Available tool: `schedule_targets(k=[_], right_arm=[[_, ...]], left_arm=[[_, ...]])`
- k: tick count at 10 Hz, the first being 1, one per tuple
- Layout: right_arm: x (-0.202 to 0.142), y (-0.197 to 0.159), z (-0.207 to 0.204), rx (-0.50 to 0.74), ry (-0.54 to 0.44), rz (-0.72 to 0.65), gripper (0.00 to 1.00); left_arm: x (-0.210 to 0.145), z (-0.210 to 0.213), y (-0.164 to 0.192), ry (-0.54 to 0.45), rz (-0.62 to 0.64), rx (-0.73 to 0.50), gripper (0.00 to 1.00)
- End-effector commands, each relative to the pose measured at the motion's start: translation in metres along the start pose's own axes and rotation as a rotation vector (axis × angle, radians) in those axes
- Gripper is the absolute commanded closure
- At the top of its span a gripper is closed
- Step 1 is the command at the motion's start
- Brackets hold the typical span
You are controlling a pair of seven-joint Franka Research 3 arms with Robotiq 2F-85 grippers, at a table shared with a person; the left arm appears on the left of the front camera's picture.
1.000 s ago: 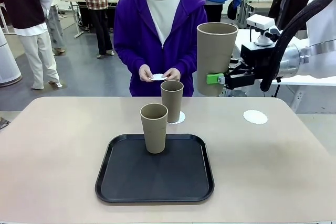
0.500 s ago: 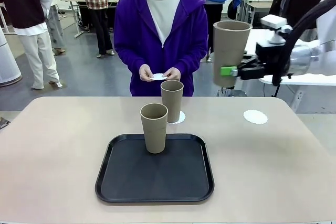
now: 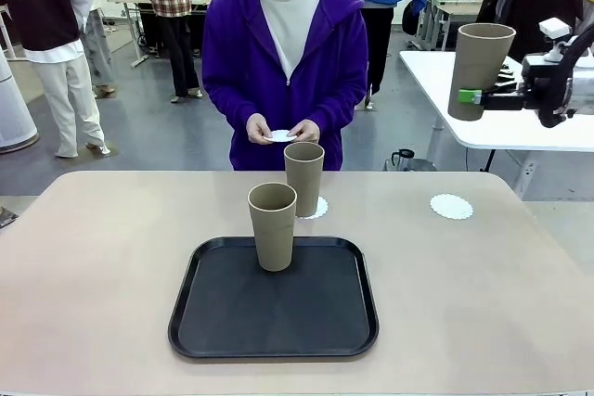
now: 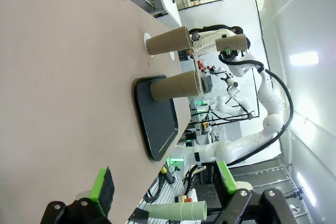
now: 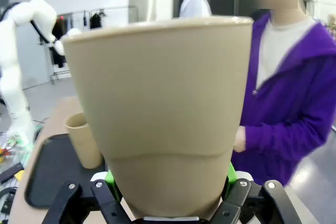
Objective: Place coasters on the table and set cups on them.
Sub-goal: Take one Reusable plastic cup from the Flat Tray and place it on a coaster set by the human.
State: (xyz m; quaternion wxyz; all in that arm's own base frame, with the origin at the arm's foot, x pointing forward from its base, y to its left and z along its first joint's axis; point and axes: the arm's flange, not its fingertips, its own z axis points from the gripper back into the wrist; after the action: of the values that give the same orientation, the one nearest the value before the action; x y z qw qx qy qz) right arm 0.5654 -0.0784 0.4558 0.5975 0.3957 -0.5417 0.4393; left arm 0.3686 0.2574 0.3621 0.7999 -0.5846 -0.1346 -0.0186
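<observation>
1. Front view: the right gripper [image 3: 471,96] is clamped low on the held cup [image 3: 481,60], which hangs upright at the far right, well above the table [image 3: 111,257]. The free coaster [image 3: 451,206] lies on the table's far right, below the cup and a little to its left.
2. We judge the step in hand to be carrying this cup off to the right, away from that coaster. To set it there, we should centre the base over the doily, keep the cup upright, and come straight down. We let go only once it stands, since a sideways drag could shift the light paper.
3. Front view again: a second cup [image 3: 303,173] stands on its own coaster [image 3: 318,210], just beyond the black tray [image 3: 278,322]. A third cup [image 3: 272,226] stands at the tray's far edge. The person's hands [image 3: 303,130] hold 1 more coaster [image 3: 278,135].
4. Left wrist view: the left gripper [image 4: 163,179] stands wide, with nothing between its green pads.
5. Right wrist view: the held cup [image 5: 163,103] is tan, matte, tapered and handleless, with a faint ring low on its wall. The green pads press either side of its narrow base.
</observation>
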Motion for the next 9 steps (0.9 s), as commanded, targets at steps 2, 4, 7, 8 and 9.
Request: schedule_targets(k=[2,4,7,8,9], right_arm=[[0.001,-0.030,0.019,-0.143,0.000,-0.025,0.19],[-0.001,-0.039,0.027,-0.174,-0.012,-0.048,0.19],[-0.006,-0.033,0.033,-0.165,0.006,-0.030,0.19],[-0.006,-0.033,0.033,-0.165,0.006,-0.030,0.19],[-0.006,-0.033,0.033,-0.165,0.006,-0.030,0.19]], left_arm=[[0.001,0.002,-0.002,0.000,-0.001,0.001,0.00],[0.001,0.002,-0.002,0.000,-0.001,0.001,0.00],[0.001,0.002,-0.002,0.000,-0.001,0.001,0.00],[0.001,0.002,-0.002,0.000,-0.001,0.001,0.00],[0.001,0.002,-0.002,0.000,-0.001,0.001,0.00]])
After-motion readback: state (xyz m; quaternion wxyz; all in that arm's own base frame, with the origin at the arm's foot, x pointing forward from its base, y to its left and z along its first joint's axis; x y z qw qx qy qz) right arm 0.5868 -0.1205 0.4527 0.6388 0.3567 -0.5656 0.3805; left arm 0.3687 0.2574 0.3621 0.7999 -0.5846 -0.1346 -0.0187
